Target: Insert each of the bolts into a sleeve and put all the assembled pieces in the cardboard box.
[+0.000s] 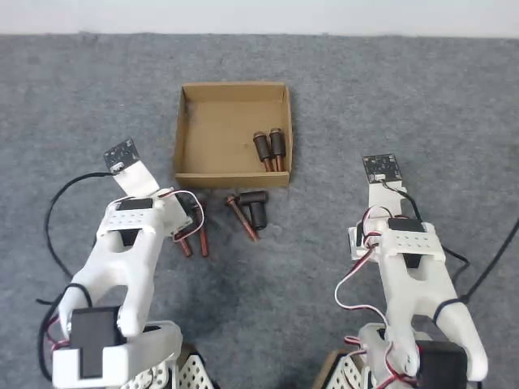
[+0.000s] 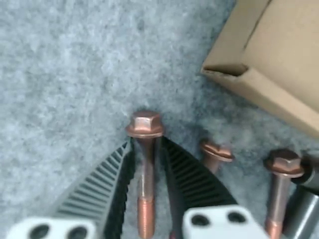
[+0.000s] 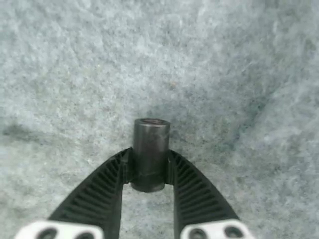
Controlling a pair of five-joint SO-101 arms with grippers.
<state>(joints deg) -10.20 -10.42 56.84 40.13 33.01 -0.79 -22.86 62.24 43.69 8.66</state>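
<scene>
My left gripper is part open around a copper bolt, hex head pointing away from the wrist, low over the grey carpet. Beside it lie a second bolt and a third bolt next to a black sleeve. In the high view the left gripper sits just below the cardboard box, which holds two assembled pieces. A loose bolt and sleeve lie in front of the box. My right gripper is shut on a black sleeve, held with its hole facing away.
The right arm stands at the right, well apart from the box, with bare carpet around it. The box corner is close to the left gripper. A black cable loops at the left.
</scene>
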